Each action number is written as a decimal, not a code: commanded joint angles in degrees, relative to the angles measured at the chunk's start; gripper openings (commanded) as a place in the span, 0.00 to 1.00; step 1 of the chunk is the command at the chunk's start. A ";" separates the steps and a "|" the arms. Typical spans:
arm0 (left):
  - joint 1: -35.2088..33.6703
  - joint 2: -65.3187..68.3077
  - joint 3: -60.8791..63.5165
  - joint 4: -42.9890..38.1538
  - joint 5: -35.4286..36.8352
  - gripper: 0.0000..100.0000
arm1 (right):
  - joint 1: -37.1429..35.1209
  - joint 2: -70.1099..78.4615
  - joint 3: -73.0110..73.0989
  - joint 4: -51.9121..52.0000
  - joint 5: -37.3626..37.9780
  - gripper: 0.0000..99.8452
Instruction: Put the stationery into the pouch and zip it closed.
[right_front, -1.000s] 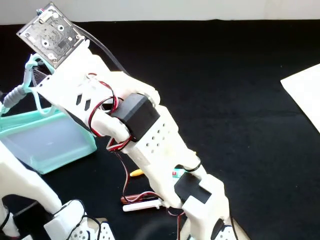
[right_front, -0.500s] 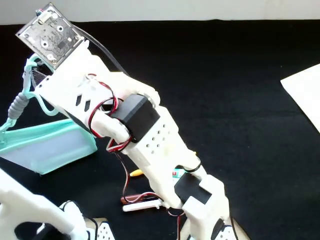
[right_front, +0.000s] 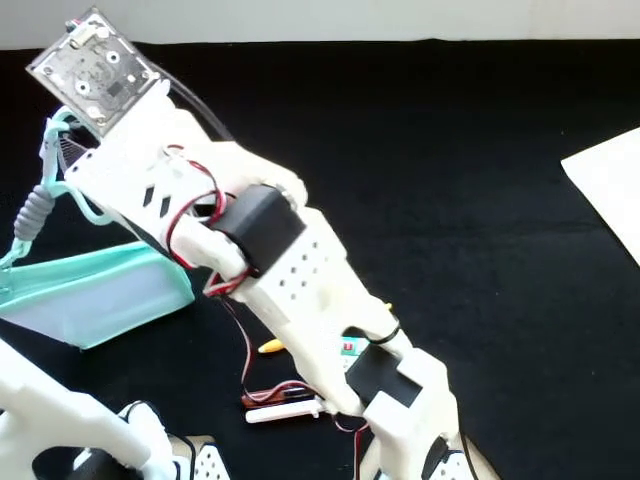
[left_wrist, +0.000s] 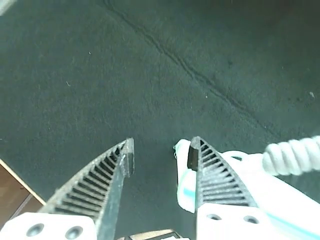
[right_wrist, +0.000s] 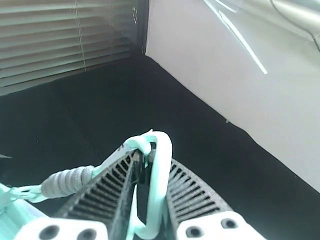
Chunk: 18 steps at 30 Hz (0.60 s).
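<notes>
Stationery (right_front: 285, 409) partly beneath right arm (right_front: 300, 285)

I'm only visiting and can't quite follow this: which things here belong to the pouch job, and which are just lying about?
Part of the job:
mint pouch; its loop, clamped in the right gripper; white pen and small yellow item, not yet in the pouch; left gripper, open by the pouch's edge.

Just lying about:
white sheet, off on its own, far from the pouch.
</notes>
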<state>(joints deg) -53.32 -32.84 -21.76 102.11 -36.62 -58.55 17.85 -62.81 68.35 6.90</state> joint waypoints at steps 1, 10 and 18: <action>-0.31 -0.75 -3.21 0.35 -0.44 0.19 | -1.01 -0.57 2.77 -3.91 -1.23 0.01; -0.22 -0.75 -6.46 0.26 -0.35 0.19 | -1.27 -0.48 4.09 -6.81 -2.37 0.01; -0.22 -0.75 -6.37 0.26 -0.26 0.19 | -1.27 -0.48 4.18 -11.38 -2.37 0.01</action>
<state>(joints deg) -53.23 -32.84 -26.77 102.11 -36.62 -59.60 17.93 -58.51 58.68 5.05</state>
